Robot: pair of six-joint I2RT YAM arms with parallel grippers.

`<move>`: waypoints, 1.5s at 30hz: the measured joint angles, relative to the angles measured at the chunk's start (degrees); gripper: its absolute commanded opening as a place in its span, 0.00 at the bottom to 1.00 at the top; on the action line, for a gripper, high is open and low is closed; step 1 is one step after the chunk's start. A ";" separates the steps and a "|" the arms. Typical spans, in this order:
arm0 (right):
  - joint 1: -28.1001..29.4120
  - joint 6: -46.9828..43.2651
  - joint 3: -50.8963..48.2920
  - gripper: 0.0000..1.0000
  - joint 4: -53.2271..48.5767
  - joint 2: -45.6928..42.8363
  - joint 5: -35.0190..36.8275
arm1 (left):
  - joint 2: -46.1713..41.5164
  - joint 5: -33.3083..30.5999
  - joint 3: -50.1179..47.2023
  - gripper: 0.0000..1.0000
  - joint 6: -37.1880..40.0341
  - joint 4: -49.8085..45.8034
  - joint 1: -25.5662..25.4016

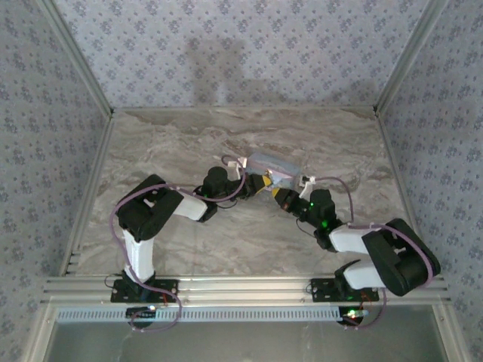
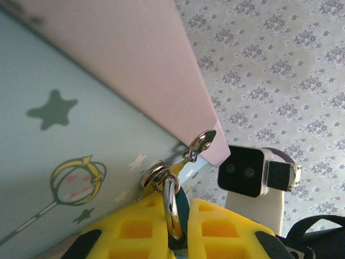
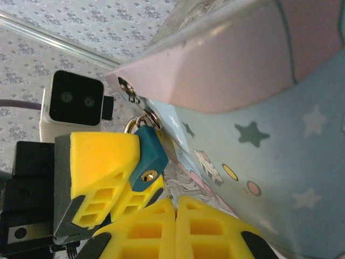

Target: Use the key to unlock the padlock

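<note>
The small dark teal padlock (image 3: 149, 156) hangs by its silver shackle (image 2: 171, 208) from the latch ring of the pale blue cartoon-printed tin (image 3: 269, 162), whose lid is pink. My left gripper (image 2: 183, 218) is shut on the padlock body (image 2: 186, 202). Its brass keyhole (image 3: 146, 175) faces my right gripper (image 3: 175, 216). That gripper's yellow fingers are pressed together just below and to the right of the padlock. I cannot make out a key between them. In the top view both grippers meet at the tin (image 1: 268, 164).
The tin lies tilted near the middle of the marble table (image 1: 166, 143). Patterned walls enclose the table on three sides. The two arms' wrists crowd the tin's near side, and the right wrist camera (image 2: 245, 171) sits close to the left fingers.
</note>
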 measured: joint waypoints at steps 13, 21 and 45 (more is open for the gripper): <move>-0.37 1.05 -0.15 0.00 0.31 -1.42 -1.29 | 0.76 0.00 0.00 0.00 -1.27 3.34 0.00; -0.66 1.05 -0.61 0.00 -0.87 -3.91 -1.29 | 0.76 0.04 0.00 0.00 -1.79 4.87 -0.04; -0.92 1.05 -1.70 0.00 -0.98 -5.90 -1.33 | 1.14 0.00 0.00 0.00 -2.58 4.66 -0.04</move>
